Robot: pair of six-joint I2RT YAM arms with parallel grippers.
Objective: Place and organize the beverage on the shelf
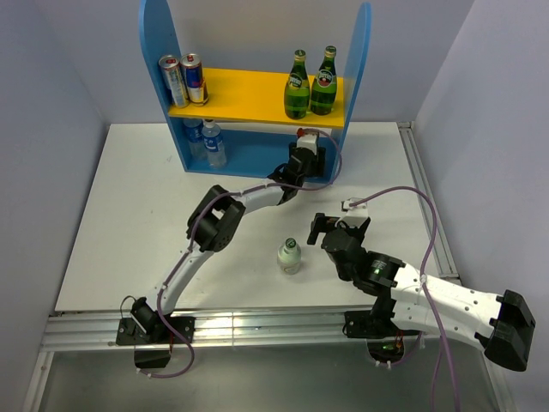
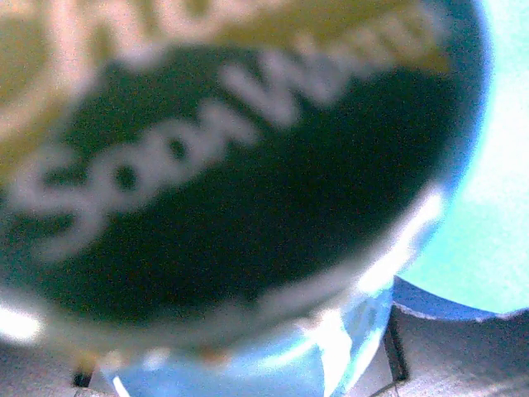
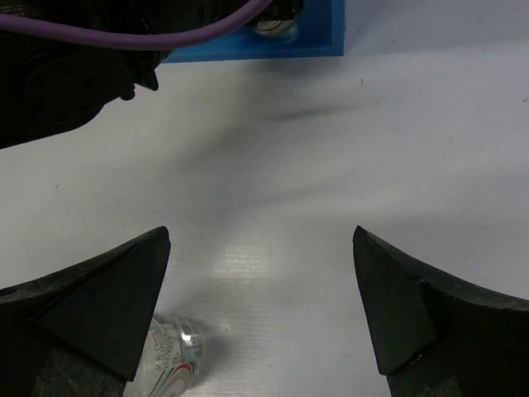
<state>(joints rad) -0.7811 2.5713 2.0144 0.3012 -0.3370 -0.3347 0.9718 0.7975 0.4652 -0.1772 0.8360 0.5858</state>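
1. The right gripper (image 3: 261,240) has its jaws spread wide with nothing between them but bare table (image 1: 129,215).
2. In the right wrist view a green-capped bottle (image 3: 169,356) shows at the lower left, partly hidden behind the finger (image 3: 99,298) on that side and outside the gap.
3. From above, that bottle (image 1: 290,256) stands upright on the table, near the right gripper (image 1: 334,221) on its left and not touching it.
4. The left gripper (image 1: 307,148) is stretched out to the right end of the lower tier of the shelf (image 1: 154,51).
5. The left wrist camera is filled by a blurred dark green label reading "Soda Water", on a soda water bottle (image 2: 231,165) pressed close to the lens, with clear material under the label.
6. The left fingers cannot be made out, so I cannot tell whether the jaws grip this bottle or stand loose around it.
7. On the yellow upper board two green glass bottles (image 1: 298,84) stand upright side by side at the right end, and two cans (image 1: 172,79) stand at the left end.
8. Two blue-capped bottles (image 1: 213,142) stand on the lower tier at the left.
9. A purple cable (image 3: 165,37) crosses the top of the right wrist view in front of the blue base.
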